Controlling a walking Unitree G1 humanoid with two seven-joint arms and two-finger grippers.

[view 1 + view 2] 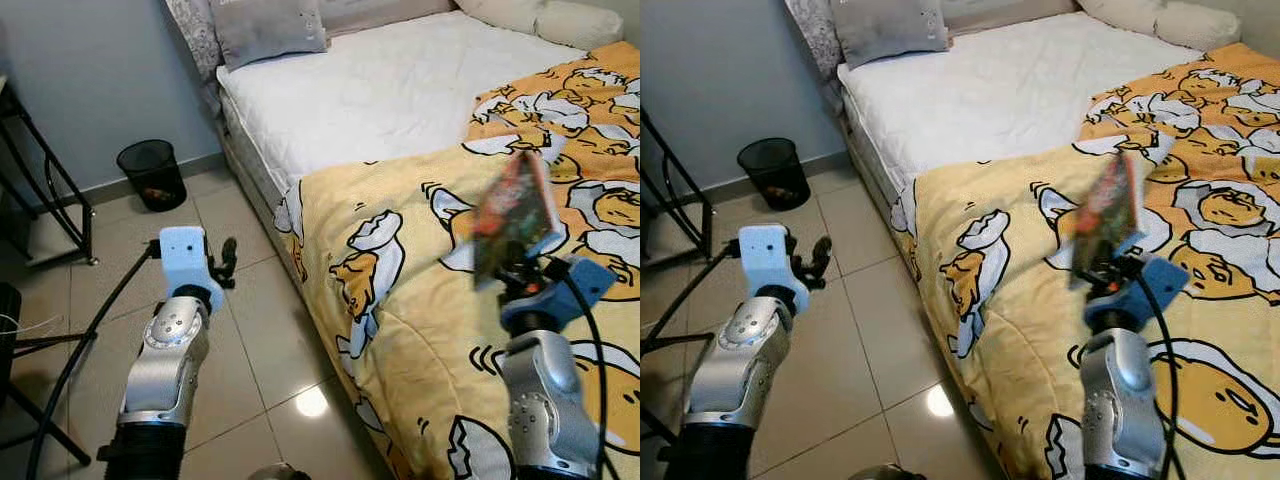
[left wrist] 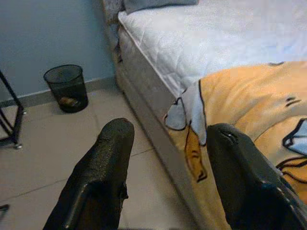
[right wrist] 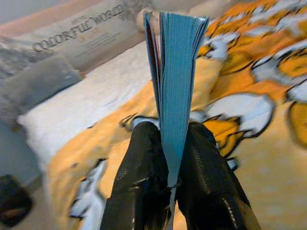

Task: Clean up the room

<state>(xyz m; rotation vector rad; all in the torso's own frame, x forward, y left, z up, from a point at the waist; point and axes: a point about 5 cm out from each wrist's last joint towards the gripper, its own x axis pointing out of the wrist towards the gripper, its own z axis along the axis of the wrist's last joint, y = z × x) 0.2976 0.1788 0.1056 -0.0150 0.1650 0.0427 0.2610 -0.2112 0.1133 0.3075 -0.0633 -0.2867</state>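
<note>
Right wrist view is showing the right gripper [image 3: 168, 158] pinching a book [image 3: 172, 72] by its lower edge above the bed's [image 1: 400, 90] blanket-covered foot end, so it is risking pivoting loose, while the left gripper [image 2: 168, 163] is hanging open and empty.

Blue-grey wall [image 1: 90, 70] behind a beige tiled floor [image 1: 250, 330] showing a light glare spot. Bed [image 1: 400, 90] with white mattress, yellow cartoon blanket [image 1: 400, 300], grey pillow [image 1: 265, 30]. Black mesh bin [image 1: 152, 173] by the wall; black metal frame [image 1: 50, 190], possibly a rack.

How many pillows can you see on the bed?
3: a grey square pillow at the head on the robot's left, and two cream pillows at the far right corner. Others may lie beyond view.
</note>
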